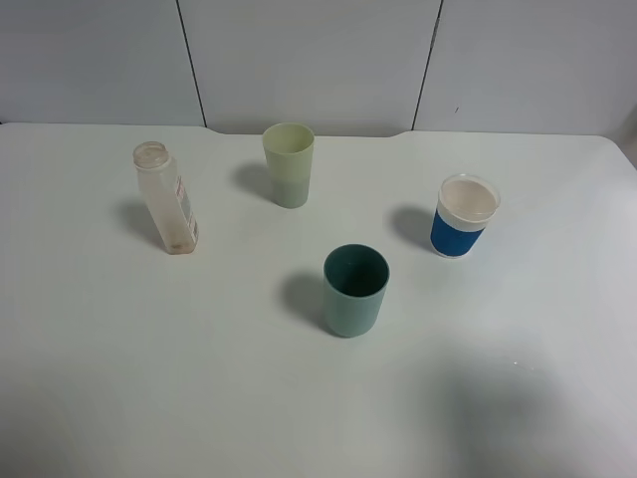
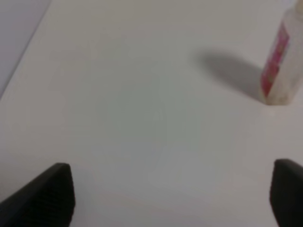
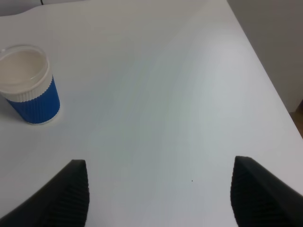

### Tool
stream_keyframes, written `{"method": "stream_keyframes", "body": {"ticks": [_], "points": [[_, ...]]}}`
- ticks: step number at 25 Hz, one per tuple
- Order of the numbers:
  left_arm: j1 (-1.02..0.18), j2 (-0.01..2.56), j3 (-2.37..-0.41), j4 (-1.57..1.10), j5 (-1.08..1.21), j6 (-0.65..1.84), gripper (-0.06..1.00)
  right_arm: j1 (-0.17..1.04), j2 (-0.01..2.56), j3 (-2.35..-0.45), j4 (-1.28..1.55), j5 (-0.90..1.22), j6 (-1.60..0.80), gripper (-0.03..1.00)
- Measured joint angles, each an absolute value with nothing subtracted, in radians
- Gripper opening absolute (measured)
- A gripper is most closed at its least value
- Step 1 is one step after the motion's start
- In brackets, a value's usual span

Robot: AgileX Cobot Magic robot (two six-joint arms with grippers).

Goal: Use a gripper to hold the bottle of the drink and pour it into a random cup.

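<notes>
The bottle (image 1: pixel 167 199) stands uncapped and upright at the table's left, clear with a white and red label; only a faint reddish-brown trace of the drink (image 1: pixel 182 242) shows at its base. The pale yellow-green cup (image 1: pixel 289 164) stands upright behind the middle. Neither arm appears in the high view. In the left wrist view my left gripper (image 2: pixel 171 189) is open, its dark fingers wide apart over bare table, and the bottle (image 2: pixel 283 66) stands well ahead and off to one side. My right gripper (image 3: pixel 163 189) is open too, holding nothing.
A teal cup (image 1: pixel 355 290) stands near the middle front. A blue cup with a white rim (image 1: pixel 464 215) is at the right, also ahead of the right gripper (image 3: pixel 29 85). The table's right edge (image 3: pixel 265 71) drops off; grey wall panels close the back.
</notes>
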State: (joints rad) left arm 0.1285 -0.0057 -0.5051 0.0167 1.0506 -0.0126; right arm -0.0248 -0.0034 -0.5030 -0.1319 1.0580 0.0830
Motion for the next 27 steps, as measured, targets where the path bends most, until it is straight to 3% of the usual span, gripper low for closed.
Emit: {"method": "stream_keyframes", "body": {"ticks": [27], "points": [[0.138, -0.006, -0.505, 0.017, 1.051, -0.013, 0.82, -0.025, -0.003, -0.503, -0.132, 1.058, 0.083, 0.63]]}}
